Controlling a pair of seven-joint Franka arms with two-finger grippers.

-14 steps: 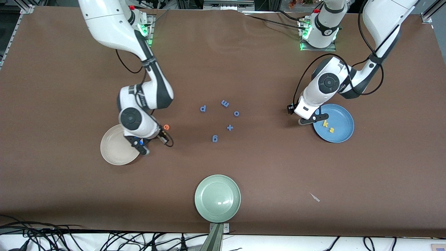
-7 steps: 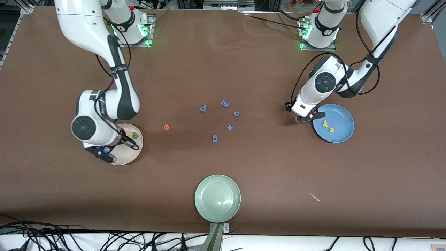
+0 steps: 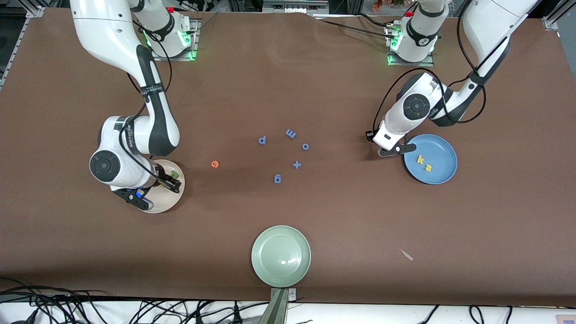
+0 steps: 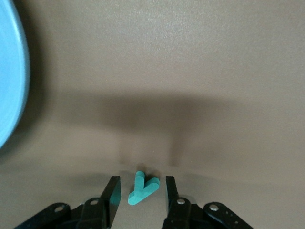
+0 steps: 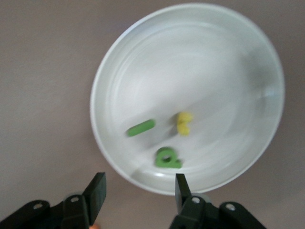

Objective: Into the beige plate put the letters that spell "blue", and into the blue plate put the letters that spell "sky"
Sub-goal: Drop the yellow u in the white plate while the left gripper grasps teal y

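My left gripper [image 4: 141, 183] is low over the table beside the blue plate [image 3: 441, 175], on its side toward the table's middle. It is open, and the teal y [image 4: 142, 190] lies between the fingers with a gap on each side. The front view shows this gripper [image 3: 396, 150] covering the y. In the blue plate lie the yellow k [image 3: 420, 159] and the yellow s [image 3: 428, 168]. My right gripper [image 5: 139, 180] hangs open and empty over the rim of the beige plate [image 5: 214, 67]. That plate holds the green l [image 5: 141, 127], the yellow u [image 5: 184, 122] and the green b [image 5: 167, 158]. The orange e [image 3: 214, 164] lies on the table.
Several all-blue letters and a plus sign [image 3: 297, 164] lie mid-table, among them a p [image 3: 262, 140] and an o [image 3: 305, 146]. A pale green plate [image 3: 281, 255] sits near the front edge. A small pale scrap [image 3: 406, 254] lies toward the left arm's end.
The right arm swung from beside the orange e across the beige plate toward its own end of the table, and its gripper opened. The left gripper shifted slightly off the blue plate's rim.
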